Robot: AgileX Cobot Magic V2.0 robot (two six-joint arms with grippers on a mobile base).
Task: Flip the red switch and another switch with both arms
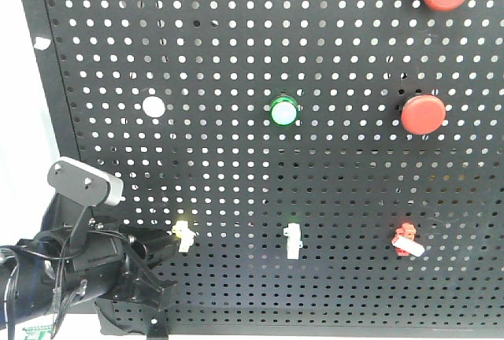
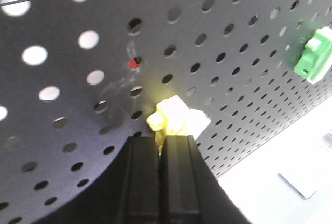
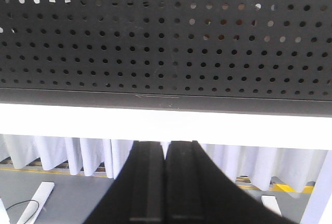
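The red switch [image 1: 407, 239] sits at about four o'clock on the black pegboard [image 1: 236, 167], white lever tip tilted, with bare perforated panel on every side. The pale yellow switch [image 1: 184, 234] is in the same row at about eight o'clock, with a white toggle [image 1: 293, 239] between the two. The left arm [image 1: 71, 265] enters from seven o'clock, and the left gripper [image 1: 167, 247] is just beside the yellow switch.

The left wrist view shows the jaws pressed together along a thin seam, holding nothing, tips right under the yellow switch. Whether they touch it cannot be told. A green base [image 2: 306, 58] shows at two o'clock.

Only the right wrist view shows the right gripper [image 3: 166, 146]. Its jaws are closed and empty, below the pegboard's lower edge, with white curtains [image 3: 57, 154] and grey floor [image 3: 78, 193] beyond.
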